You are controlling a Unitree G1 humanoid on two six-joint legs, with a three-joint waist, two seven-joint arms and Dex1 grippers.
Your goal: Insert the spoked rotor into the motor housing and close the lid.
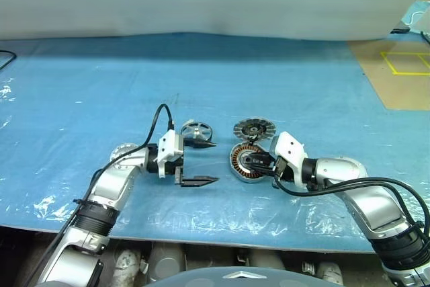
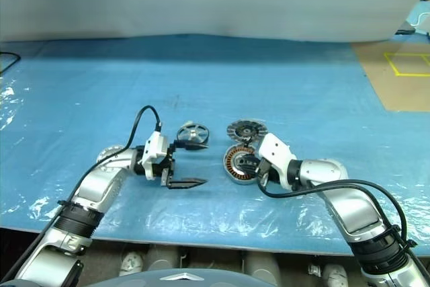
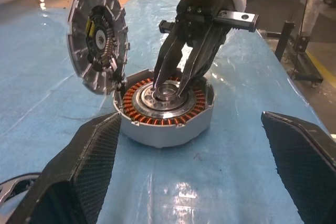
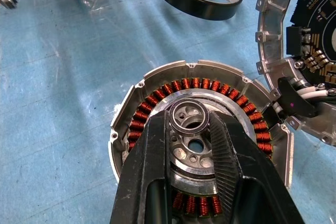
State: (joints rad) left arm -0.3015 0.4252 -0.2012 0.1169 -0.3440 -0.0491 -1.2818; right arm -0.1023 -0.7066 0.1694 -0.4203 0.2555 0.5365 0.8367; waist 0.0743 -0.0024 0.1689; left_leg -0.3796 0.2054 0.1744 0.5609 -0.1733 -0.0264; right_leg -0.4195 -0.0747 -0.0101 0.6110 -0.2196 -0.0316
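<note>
Near the middle of the tabletop [image 1: 80, 85], the right hand [image 4: 191, 129] is clenched on the central hub of the motor housing [image 1: 246, 161]. Its lid [image 1: 254, 128] stands open at the far side. The spoked rotor [image 1: 195, 132] lies just beside the released left hand [image 1: 201, 162].

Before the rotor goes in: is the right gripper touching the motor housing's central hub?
Touching. In the right wrist view the right gripper's two fingers press against either side of the raised ring on the motor housing's hub, with no gap.
</note>
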